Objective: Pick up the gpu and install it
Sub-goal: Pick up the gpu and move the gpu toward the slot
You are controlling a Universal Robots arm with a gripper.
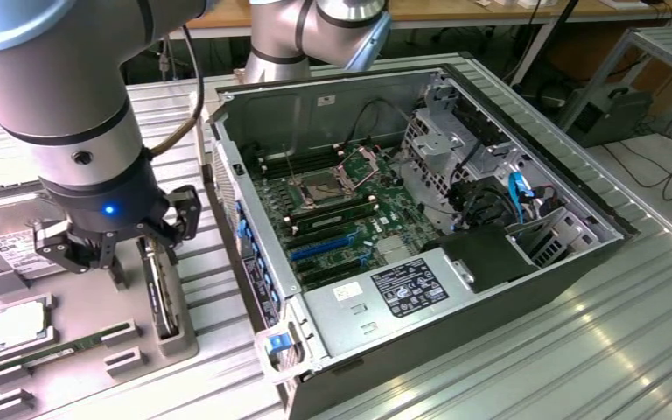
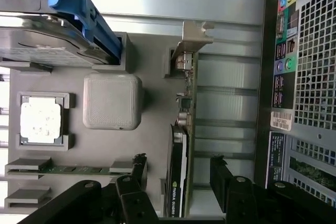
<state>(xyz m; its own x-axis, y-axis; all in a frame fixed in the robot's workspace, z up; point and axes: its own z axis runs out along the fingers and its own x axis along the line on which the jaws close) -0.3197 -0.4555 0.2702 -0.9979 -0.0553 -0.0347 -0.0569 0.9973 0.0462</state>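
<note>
The gpu stands on its long edge in a slot of the grey holder tray, with its green board, black shroud and silver end bracket seen edge-on. My gripper hangs just above it, open. One black finger is on the shroud side, the other on the board side, and both are apart from the card. In the exterior view the gpu is a dark upright strip on the tray at the left, under my gripper.
The tray also holds a hard drive with a blue handle, a CPU, a thin RAM stick and a grey block. The open computer case lies to the exterior view's right, its motherboard exposed.
</note>
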